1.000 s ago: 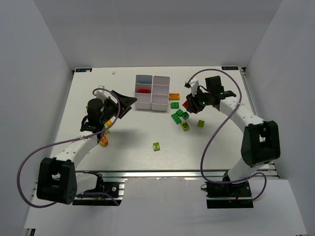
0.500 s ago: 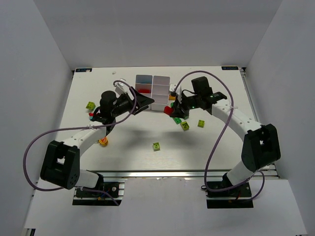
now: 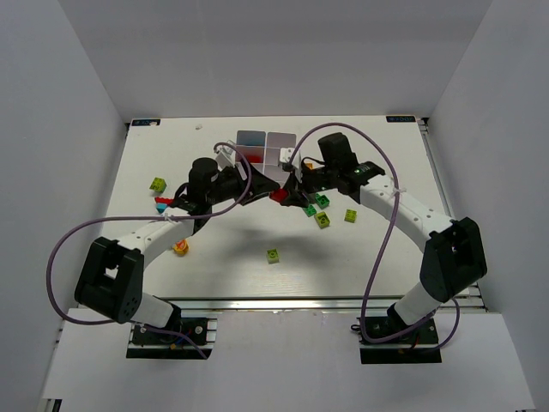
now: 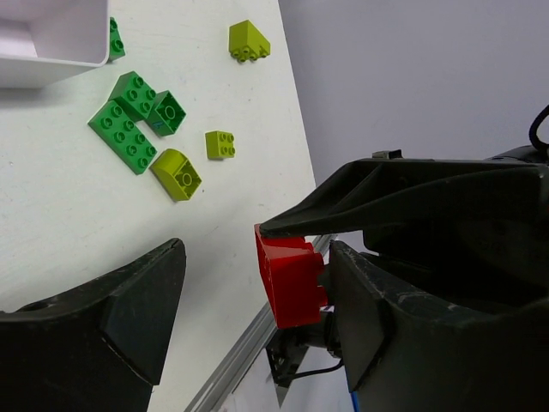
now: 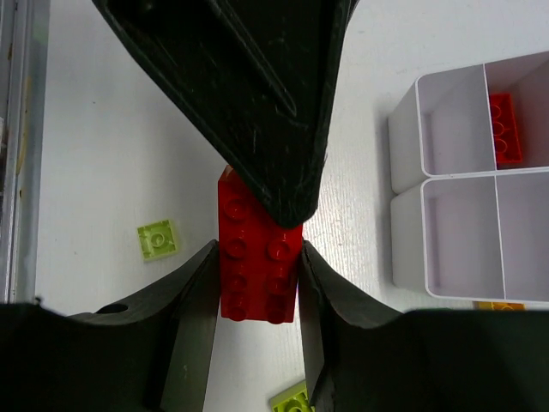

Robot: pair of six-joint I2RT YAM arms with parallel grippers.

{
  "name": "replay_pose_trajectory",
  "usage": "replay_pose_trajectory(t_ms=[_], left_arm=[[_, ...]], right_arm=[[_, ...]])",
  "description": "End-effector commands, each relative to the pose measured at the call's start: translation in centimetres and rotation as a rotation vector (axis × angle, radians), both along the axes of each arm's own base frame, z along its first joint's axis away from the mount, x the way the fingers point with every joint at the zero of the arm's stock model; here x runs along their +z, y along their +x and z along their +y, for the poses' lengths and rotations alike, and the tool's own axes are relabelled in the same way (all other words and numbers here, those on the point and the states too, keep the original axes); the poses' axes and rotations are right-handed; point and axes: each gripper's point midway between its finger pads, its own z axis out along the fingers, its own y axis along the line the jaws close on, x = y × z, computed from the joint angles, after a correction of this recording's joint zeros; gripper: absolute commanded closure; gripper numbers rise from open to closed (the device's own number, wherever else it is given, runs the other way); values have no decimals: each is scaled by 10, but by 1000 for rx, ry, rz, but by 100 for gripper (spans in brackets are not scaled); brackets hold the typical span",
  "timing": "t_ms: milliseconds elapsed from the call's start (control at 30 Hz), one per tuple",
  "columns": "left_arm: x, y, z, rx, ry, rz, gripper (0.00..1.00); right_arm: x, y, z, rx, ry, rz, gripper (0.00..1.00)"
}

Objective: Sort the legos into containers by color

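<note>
My right gripper (image 3: 287, 190) is shut on a red brick (image 3: 277, 196) and holds it above the table just in front of the white tray (image 3: 266, 135). In the right wrist view the red brick (image 5: 257, 266) sits between my fingers (image 5: 193, 300), with the left gripper's finger lying over its top end. My left gripper (image 3: 262, 183) is open; in the left wrist view its jaws stand wide apart around the red brick (image 4: 290, 279), which lies close to one finger (image 4: 386, 318). One tray compartment holds another red brick (image 5: 504, 129).
Green bricks (image 3: 310, 209) and lime bricks (image 3: 322, 220) lie right of the grippers, with one lime brick (image 3: 273, 255) nearer the front. At the left lie a lime brick (image 3: 158, 184), a red and blue pair (image 3: 161, 206) and a yellow-orange piece (image 3: 180, 248).
My right gripper has carried the red brick leftwards to the front of the tray. My left gripper has swung right and now has its open jaws around the brick.
</note>
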Motion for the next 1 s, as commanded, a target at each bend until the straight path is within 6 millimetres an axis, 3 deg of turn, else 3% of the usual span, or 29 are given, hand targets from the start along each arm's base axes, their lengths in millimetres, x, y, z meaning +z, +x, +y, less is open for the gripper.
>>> replay_pose_trajectory(t_ms=[0,467,767,867,967], left_arm=[[12,2,-4,-8,9,-43,24],[8,-12,-14,-96,-5,-33,37],[11,-20,-20,-170,-15,-35,55],[6,-23,-20,-198,18,-21,66],[-1,-23,-16,-214,90,-18,75]], right_arm=[[30,3,10,5,58,-64,100],[32,3,12,-12,63,-63,100],[30,9,12,-31,60,-71,98],[29,11,12,-37,57,-74,93],[28,12,11,-48,50,-74,71]])
